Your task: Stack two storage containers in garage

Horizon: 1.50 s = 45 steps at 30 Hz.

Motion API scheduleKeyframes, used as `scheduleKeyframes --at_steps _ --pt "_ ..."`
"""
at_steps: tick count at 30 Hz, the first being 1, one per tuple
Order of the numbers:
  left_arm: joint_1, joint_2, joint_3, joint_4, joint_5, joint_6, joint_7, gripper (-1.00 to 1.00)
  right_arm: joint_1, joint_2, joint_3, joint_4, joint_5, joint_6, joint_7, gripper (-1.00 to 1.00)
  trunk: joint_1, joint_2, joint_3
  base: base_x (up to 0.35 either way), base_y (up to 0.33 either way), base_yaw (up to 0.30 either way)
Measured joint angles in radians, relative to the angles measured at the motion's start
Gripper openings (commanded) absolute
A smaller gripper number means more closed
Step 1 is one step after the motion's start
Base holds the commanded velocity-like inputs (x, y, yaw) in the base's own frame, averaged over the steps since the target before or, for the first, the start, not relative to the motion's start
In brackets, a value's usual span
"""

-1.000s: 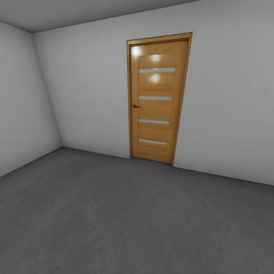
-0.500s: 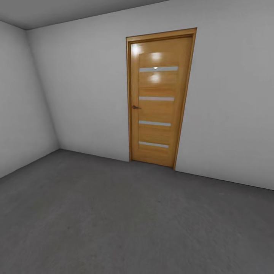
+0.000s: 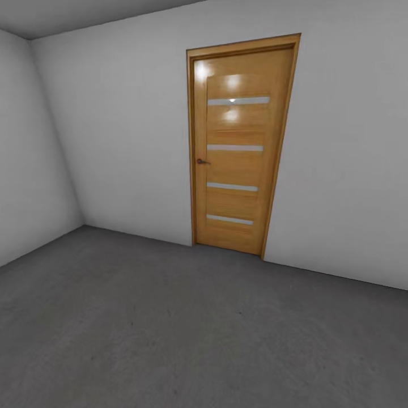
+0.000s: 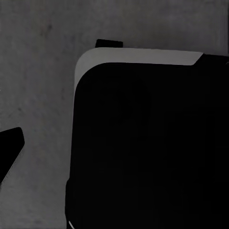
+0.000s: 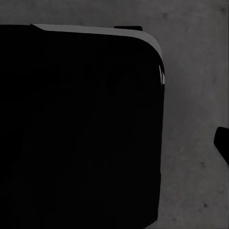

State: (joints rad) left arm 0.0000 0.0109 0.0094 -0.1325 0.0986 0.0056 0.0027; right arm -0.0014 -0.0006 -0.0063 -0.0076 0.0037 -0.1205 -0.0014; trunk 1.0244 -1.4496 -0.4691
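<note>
I am in the garage, and the two storage containers are out of view. The dark grey concrete floor (image 3: pixel 170 328) spreads ahead of me in the head view, up to pale grey walls. In the left wrist view a dark fingertip (image 4: pixel 9 149) of my left gripper juts in over the floor (image 4: pixel 33 71), beside a large black rounded body (image 4: pixel 148 152) of the robot. In the right wrist view a dark fingertip (image 5: pixel 222 143) of my right gripper shows at the frame's edge, next to the same kind of black body (image 5: pixel 76 129). Nothing is seen between the fingers.
An orange-wood door (image 3: pixel 237 147) with four glass slats and a small handle (image 3: pixel 200 161) stands shut in the far wall. A side wall (image 3: pixel 28 158) meets that far wall in the corner at the left.
The whole head view has shifted: the door looms larger and the left corner sits nearer the frame's edge, so the camera has come closer to the far wall.
</note>
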Motion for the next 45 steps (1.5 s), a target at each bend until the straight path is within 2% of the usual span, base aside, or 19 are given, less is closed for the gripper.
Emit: scheduleKeyframes --at_steps 45 --pt "0.0 0.0 0.002 0.0 0.003 -0.006 0.004 1.0 0.0 -0.004 0.009 0.0 0.009 -0.004 0.003 1.0 0.0 0.0 0.0 0.322 0.0 0.0"
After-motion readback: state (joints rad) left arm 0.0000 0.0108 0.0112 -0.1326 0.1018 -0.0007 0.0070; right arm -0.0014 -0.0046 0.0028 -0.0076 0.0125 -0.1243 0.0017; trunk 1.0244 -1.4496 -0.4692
